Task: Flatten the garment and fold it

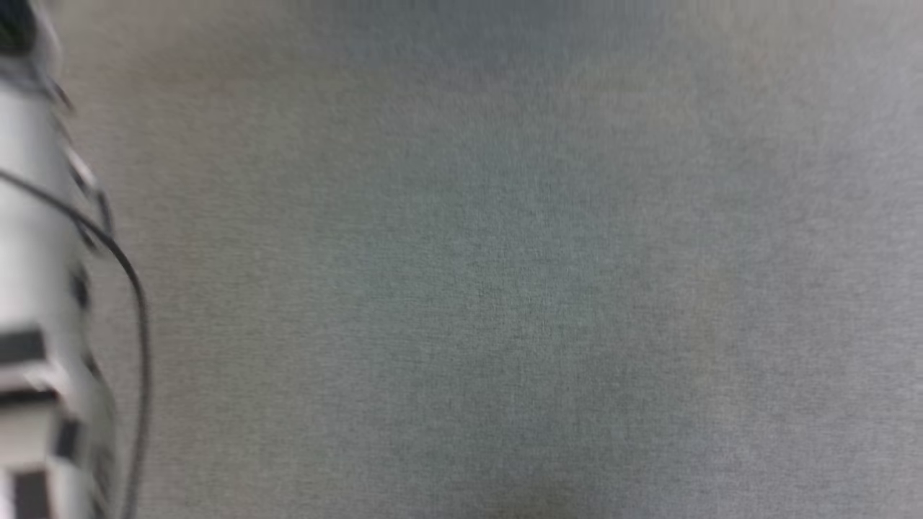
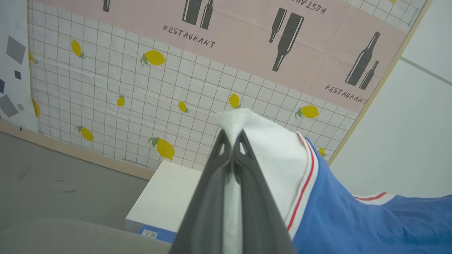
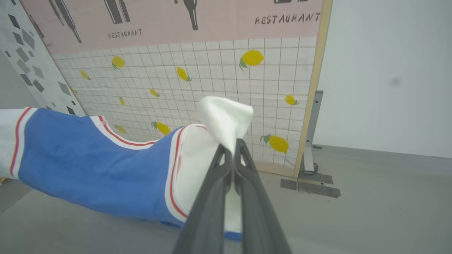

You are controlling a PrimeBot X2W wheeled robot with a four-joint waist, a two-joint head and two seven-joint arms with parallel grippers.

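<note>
The garment (image 2: pixel 353 211) is a royal-blue shirt with white sleeves and red-and-white striped trim, held up in the air between both arms. In the left wrist view my left gripper (image 2: pixel 232 139) is shut on one white sleeve, whose cloth pokes out above the fingertips. My right gripper (image 3: pixel 233 150) is shut on the other white sleeve (image 3: pixel 224 120) in the right wrist view. The blue body (image 3: pixel 91 162) stretches away to the left there, sagging a little. In the head view a pale forearm (image 1: pixel 36 288) with a black cable shows blurred at the left edge.
Grey table surface (image 1: pixel 505 288) spreads across the head view. A lemon-and-bottle patterned screen (image 2: pixel 159 88) stands behind, with a wooden edge (image 3: pixel 312 106) and metal foot (image 3: pixel 310 169). A white box (image 2: pixel 166 197) sits below my left gripper. Grey floor (image 3: pixel 370 204) lies beyond.
</note>
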